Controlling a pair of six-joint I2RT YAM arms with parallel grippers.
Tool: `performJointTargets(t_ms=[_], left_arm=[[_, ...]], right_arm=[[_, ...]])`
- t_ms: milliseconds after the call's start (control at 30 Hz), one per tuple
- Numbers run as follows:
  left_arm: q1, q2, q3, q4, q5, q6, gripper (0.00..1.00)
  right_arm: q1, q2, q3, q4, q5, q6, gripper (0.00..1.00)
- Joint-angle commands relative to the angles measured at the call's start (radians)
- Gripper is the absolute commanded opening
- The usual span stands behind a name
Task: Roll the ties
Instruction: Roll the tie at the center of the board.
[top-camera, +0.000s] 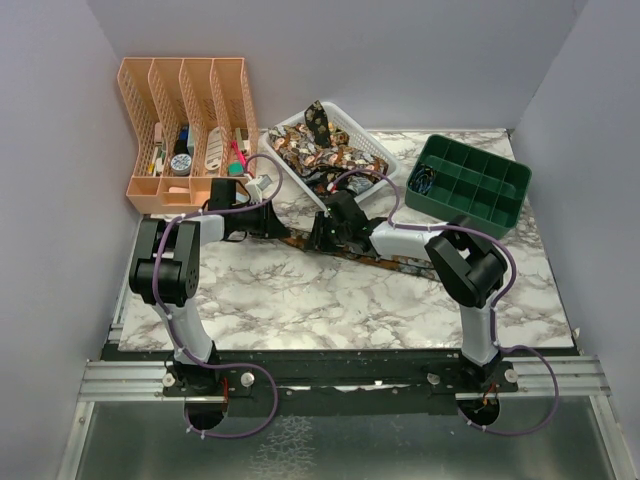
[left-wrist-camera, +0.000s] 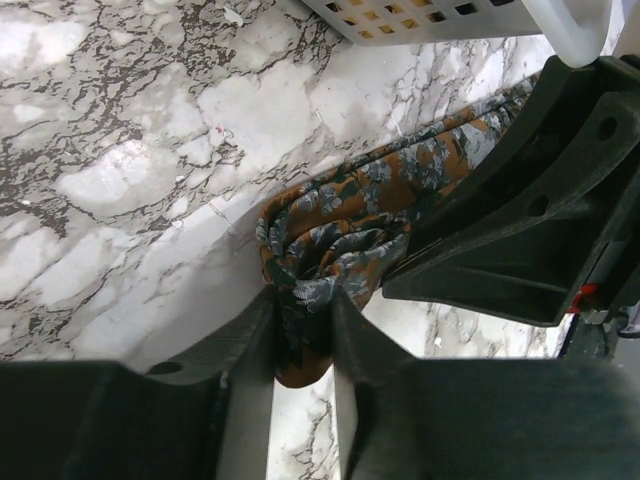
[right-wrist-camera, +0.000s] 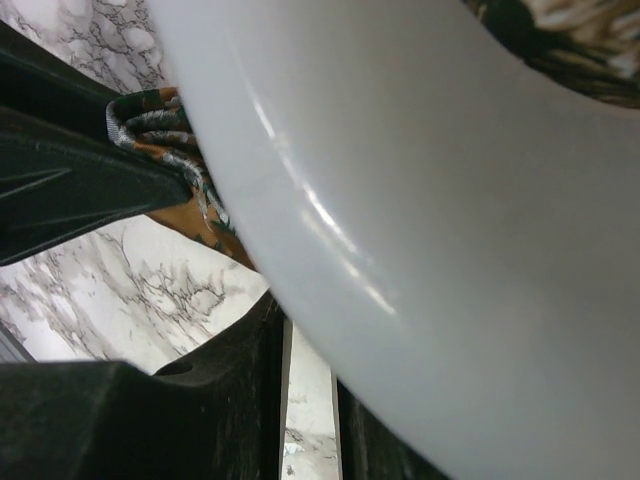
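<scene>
**Top and left wrist views.** Left claw (left-wrist-camera: 303, 312) pinches the coiled end of a patterned tie (left-wrist-camera: 340, 230) at centre frame. The tie's tail runs right across the marble desk (top-camera: 300, 300). Right claw (top-camera: 322, 234) sits over the strip, grip impossible to tell. The fabric is probably soft, light and slippery, so hold the coil's flanks. Spare ties (top-camera: 320, 145) fill the white basket (top-camera: 385, 152), upper centre.

Two robot arms (top-camera: 165, 265) (top-camera: 470, 270); one tie (left-wrist-camera: 330, 250) on one table (top-camera: 300, 300); several more ties (top-camera: 320, 145) heaped in one white basket (top-camera: 392, 158); one orange four-slot rack (top-camera: 140, 100); one green tray (top-camera: 470, 215).
</scene>
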Motion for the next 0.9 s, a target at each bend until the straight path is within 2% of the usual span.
performJointTargets(t_ms=[0,100,167,300,467,600,700,733,767,800,867], left_arm=[[-0.003,0.004,-0.001,-0.024,0.015,-0.007,0.2],[-0.003,-0.015,-0.013,-0.051,-0.041,-0.066,0.08],[-0.011,-0.039,-0.042,-0.059,-0.075,-0.128,0.0],[-0.019,-0.138,-0.14,-0.143,-0.192,-0.277,0.0],[-0.022,-0.335,-0.311,-0.181,-0.295,-0.437,0.0],[-0.021,-0.504,-0.411,-0.257,-0.402,-0.508,0.0],[-0.021,-0.579,-0.461,-0.276,-0.455,-0.555,0.0],[-0.021,-0.594,-0.477,-0.269,-0.468,-0.564,0.04],[-0.022,-0.602,-0.484,-0.263,-0.48,-0.569,0.11],[-0.022,-0.603,-0.488,-0.257,-0.49,-0.571,0.2],[-0.022,-0.594,-0.485,-0.247,-0.494,-0.564,0.28]], right_arm=[[-0.001,0.008,0.032,-0.025,0.017,-0.025,0.25],[-0.001,-0.011,0.023,-0.036,0.006,-0.03,0.27],[-0.001,-0.032,0.01,-0.032,-0.017,-0.047,0.33],[-0.001,-0.095,-0.043,-0.011,-0.101,-0.098,0.45],[0.0,-0.215,-0.163,0.075,-0.243,-0.18,0.55],[0.004,-0.273,-0.205,0.068,-0.384,-0.319,0.58],[0.029,-0.348,-0.294,0.18,-0.451,-0.48,0.63],[0.044,-0.374,-0.335,0.241,-0.454,-0.551,0.69],[0.067,-0.395,-0.377,0.316,-0.457,-0.632,0.74],[0.08,-0.407,-0.407,0.353,-0.454,-0.73,0.75],[0.096,-0.401,-0.421,0.363,-0.46,-0.91,0.78]])
